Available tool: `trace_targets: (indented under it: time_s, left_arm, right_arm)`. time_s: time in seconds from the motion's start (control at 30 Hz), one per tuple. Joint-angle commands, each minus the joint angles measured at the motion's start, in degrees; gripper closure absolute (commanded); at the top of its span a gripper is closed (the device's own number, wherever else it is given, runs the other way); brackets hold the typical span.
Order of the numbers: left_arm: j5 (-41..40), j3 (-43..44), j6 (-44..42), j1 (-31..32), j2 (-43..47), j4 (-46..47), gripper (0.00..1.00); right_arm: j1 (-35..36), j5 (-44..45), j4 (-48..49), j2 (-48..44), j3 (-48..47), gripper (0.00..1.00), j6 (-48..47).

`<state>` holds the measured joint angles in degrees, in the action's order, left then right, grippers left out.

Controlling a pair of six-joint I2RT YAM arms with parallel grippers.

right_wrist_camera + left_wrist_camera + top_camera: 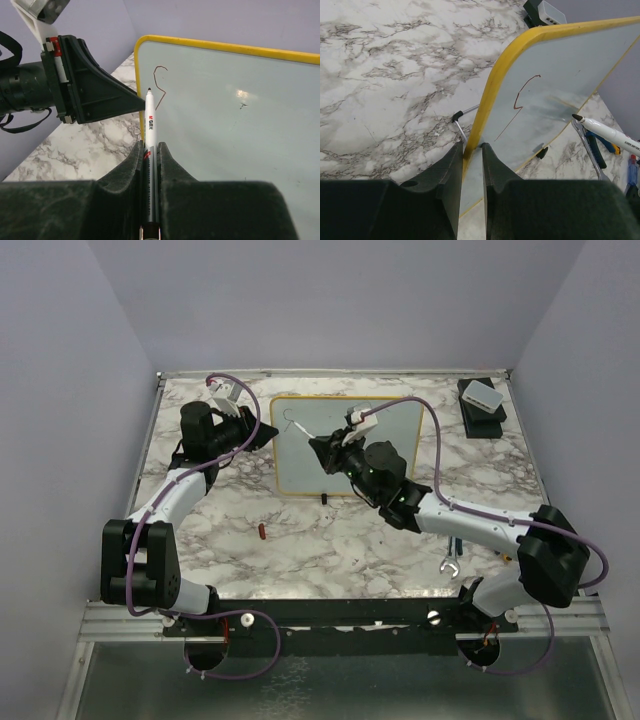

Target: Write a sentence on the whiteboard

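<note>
The whiteboard (pixel 390 455) stands tilted up at the table's back middle, pale glossy face (pixel 560 80) inside a yellow rim (pixel 220 46). My left gripper (pixel 272 432) is shut on its left rim, one finger (pixel 451 165) on each side of the yellow edge. My right gripper (pixel 150 150) is shut on a white marker (pixel 150 122). The marker's dark tip is close to the board's left edge; I cannot tell whether it touches. One thin reddish-brown hooked stroke with a long tail (pixel 522 95) (pixel 160 80) is all that shows of the sentence.
A small white box on a black base (pixel 482 400) sits at the back right. A red cap (pixel 261 532) and a small black piece (pixel 325 498) lie in front of the board. A wrench (pixel 450 565) and blue-handled pliers (pixel 600 150) lie to the right.
</note>
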<state>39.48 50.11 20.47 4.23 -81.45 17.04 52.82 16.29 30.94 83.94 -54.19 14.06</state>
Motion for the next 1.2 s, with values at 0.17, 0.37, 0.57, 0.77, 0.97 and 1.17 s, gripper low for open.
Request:
trace_targets:
  time_s: [0.17, 0.37, 0.57, 0.77, 0.97, 1.17]
  left_arm:
    - [-0.55, -0.58, -0.91, -0.09, 1.40, -1.30, 0.79]
    - [-0.46, -0.62, -0.96, -0.03, 1.45, -1.27, 0.80]
    - [-0.37, -0.62, -0.96, -0.09, 1.49, -1.23, 0.80]
    - [-0.29, -0.62, -1.04, -0.10, 1.52, -1.26, 0.80]
    - [-0.26, -0.71, -1.08, -0.07, 1.67, -1.28, 0.81]
    - [-0.33, -0.62, -1.05, -0.07, 1.61, -1.30, 0.81]
  right_arm:
    - [-0.14, 4.51, -0.18, 2.91, -0.78, 0.99, -1.44]
    - [-0.35, 4.68, 0.55, 4.31, -1.68, 0.99, -2.05]
    - [-0.52, 5.31, 1.37, 4.83, -2.07, 0.99, -2.64]
    - [-0.86, 5.96, 1.49, 5.30, -2.94, 0.99, -2.98]
    - [-1.43, 6.74, 1.49, 5.38, -3.71, 0.99, -3.50]
    - [-1.49, 7.12, 1.41, 5.17, -3.11, 0.99, -3.23]
